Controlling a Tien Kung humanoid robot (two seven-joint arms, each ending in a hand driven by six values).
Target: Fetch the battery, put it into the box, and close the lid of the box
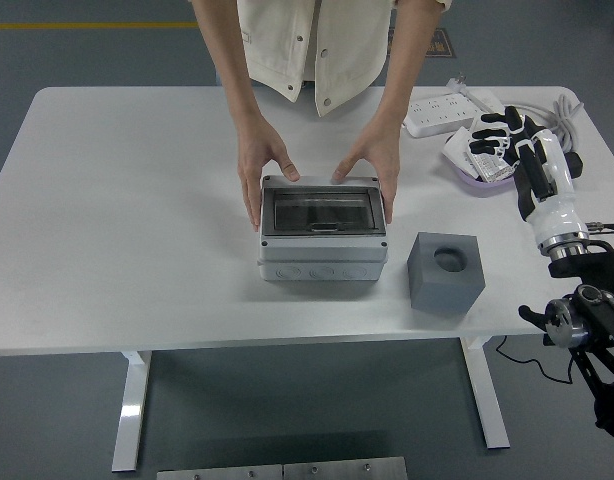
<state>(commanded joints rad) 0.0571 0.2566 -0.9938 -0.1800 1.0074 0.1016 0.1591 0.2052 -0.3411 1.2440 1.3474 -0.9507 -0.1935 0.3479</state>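
At centre table the grey box (322,232) is found, its clear lid lying flat and closed. It is flanked by a person's two hands: one hand (259,170) is pressed to its left rear corner, the other hand (373,165) to its right rear corner. Just right of the box a grey block (445,271) with a round hole is seen. Further right, the right hand (514,140) is held over the purple tray (465,170), fingers spread, nothing clearly gripped. White packets are seen in that tray, partly covered. Behind it, a white power strip (439,112) is laid.
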